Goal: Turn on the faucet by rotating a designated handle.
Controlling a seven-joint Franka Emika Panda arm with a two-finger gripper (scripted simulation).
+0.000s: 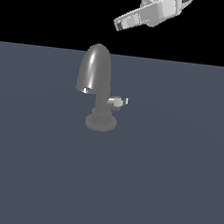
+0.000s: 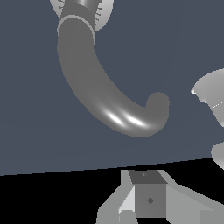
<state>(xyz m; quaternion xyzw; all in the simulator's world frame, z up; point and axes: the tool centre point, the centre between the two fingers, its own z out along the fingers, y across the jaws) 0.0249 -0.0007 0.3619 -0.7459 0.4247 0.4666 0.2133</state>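
Note:
The dark grey faucet point(image 1: 95, 70) stands on the flat grey floor, with its tall bullet-shaped spout over a round ribbed base point(image 1: 101, 121). The small silvery handle point(image 1: 118, 101) sticks out of the neck toward the exterior view's right. My gripper point(image 1: 119, 23) hangs high above the faucet, up and to the exterior view's right of it, touching nothing. Its fingers slant down toward the spout and look closed together with nothing between them. The wrist view shows the curved spout point(image 2: 100, 96), the ribbed base point(image 2: 103, 13) and my fingers point(image 2: 146, 192); the handle is not clearly seen there.
The grey floor point(image 1: 175, 180) stretches around the faucet. A light grey shape point(image 2: 212, 98) sits at the edge of the wrist view; I cannot tell what it is.

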